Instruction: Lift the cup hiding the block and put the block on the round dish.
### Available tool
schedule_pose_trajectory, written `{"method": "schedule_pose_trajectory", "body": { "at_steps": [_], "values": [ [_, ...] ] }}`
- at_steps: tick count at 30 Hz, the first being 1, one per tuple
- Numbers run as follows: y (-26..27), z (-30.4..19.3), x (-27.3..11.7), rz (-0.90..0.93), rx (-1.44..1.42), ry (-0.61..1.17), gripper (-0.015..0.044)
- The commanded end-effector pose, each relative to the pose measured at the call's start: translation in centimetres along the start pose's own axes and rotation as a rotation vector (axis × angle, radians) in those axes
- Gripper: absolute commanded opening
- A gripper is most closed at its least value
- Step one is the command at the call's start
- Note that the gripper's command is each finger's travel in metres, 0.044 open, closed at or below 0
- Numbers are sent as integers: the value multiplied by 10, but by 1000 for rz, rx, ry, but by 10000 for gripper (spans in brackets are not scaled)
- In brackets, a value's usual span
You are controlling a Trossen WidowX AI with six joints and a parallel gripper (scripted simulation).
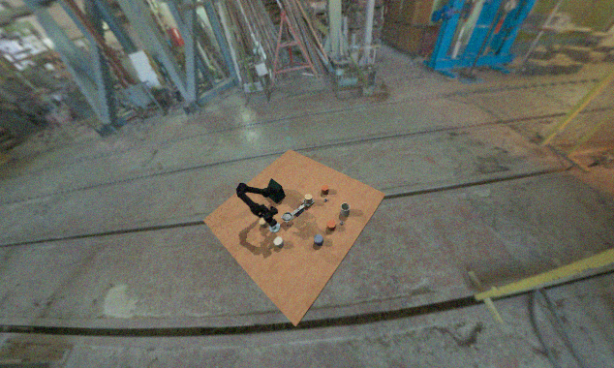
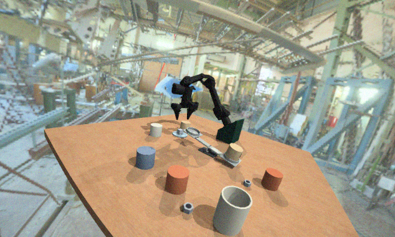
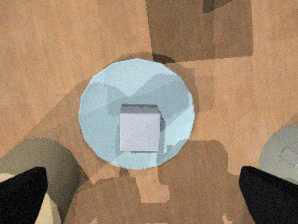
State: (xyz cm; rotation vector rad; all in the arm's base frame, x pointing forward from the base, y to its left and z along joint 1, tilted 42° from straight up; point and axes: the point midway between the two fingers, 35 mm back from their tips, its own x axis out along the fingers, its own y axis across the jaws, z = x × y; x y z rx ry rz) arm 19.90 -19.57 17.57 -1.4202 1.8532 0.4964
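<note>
The grey block (image 2: 180,131) (image 3: 140,131) rests on the pale blue round dish (image 2: 175,135) (image 3: 100,102), inside its rim. My gripper (image 2: 182,119) (image 3: 145,176) is open and empty, its fingers wide apart above the dish and block. One tan cup (image 2: 185,125) (image 1: 261,222) stands on the table beside the dish, not above it. The other tan cup (image 2: 234,152) (image 1: 308,198) stands on the lowered end of the balance (image 2: 204,144) (image 1: 298,210). The raised end has an empty ring (image 2: 193,132).
A white cylinder (image 2: 156,130) (image 1: 278,240) stands near the dish. A blue cylinder (image 2: 145,158), two red cylinders (image 2: 177,179) (image 2: 272,179), a tall grey open cup (image 2: 232,210) and two nuts (image 2: 187,207) (image 2: 247,183) stand farther off on the table.
</note>
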Motion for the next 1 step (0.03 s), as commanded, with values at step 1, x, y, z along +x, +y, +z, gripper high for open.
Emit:
{"method": "schedule_pose_trajectory", "body": {
  "at_steps": [1],
  "values": [
    [2,-2,-9,3,5,7,440]
  ]
}}
